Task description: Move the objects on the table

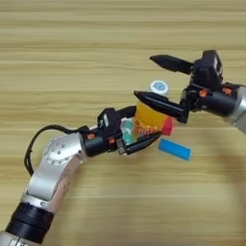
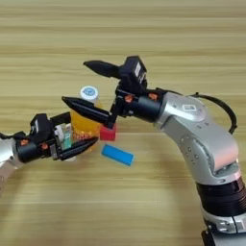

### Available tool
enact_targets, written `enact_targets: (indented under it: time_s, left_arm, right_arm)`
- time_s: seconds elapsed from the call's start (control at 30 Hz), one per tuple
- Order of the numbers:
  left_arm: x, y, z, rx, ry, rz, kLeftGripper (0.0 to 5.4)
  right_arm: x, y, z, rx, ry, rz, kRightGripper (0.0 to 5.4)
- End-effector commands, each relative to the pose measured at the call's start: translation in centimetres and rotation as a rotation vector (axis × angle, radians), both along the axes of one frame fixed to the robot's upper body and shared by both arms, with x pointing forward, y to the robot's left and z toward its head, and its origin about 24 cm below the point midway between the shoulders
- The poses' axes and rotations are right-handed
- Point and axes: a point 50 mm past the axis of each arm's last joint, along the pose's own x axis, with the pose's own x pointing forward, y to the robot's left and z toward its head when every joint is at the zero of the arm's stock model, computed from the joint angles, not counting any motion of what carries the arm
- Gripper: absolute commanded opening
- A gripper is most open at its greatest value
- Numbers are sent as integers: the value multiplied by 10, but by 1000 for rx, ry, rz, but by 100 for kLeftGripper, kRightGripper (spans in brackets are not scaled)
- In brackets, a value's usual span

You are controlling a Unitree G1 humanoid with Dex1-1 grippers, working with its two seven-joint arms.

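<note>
The orange-juice bottle (image 1: 145,123) with its white cap (image 1: 159,87) is held up over mid-table. My left gripper (image 1: 148,122) reaches in from the lower left and is closed on the bottle. Its upper finger passes behind the bottle and its lower finger (image 1: 146,141) lies along the bottle's base. The white-and-green glue stick (image 1: 127,132) lies on the table below those fingers. My right gripper (image 2: 75,81) comes from the right, open, one finger (image 2: 101,68) beyond the cap and the other (image 2: 89,109) across the bottle's front. The red cube (image 1: 167,127) lies on the table, below and right of the bottle. The blue block (image 1: 175,149) lies just in front.
The light wooden table (image 1: 72,57) stretches wide on all sides of the small cluster. A black cable (image 1: 33,144) loops off my left forearm. The remote control is out of view.
</note>
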Motion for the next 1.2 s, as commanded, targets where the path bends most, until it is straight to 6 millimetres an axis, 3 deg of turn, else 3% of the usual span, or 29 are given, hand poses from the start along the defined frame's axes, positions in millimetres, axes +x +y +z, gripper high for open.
enact_targets:
  time_s: [0.03,0.47,0.73,1.2]
  left_arm:
    - [0,-2,0,-4,-3,-2,336]
    - [-9,-13,-31,-10,144,13,336]
    - [-24,-8,-41,8,197,-16,336]
    - [-31,0,-55,100,216,-19,336]
  right_arm:
    - [-1,-4,10,15,-18,3,540]
    - [1,-11,27,80,-50,-18,540]
    - [0,-9,27,86,-54,-23,540]
    - [-1,-9,26,80,-64,-25,540]
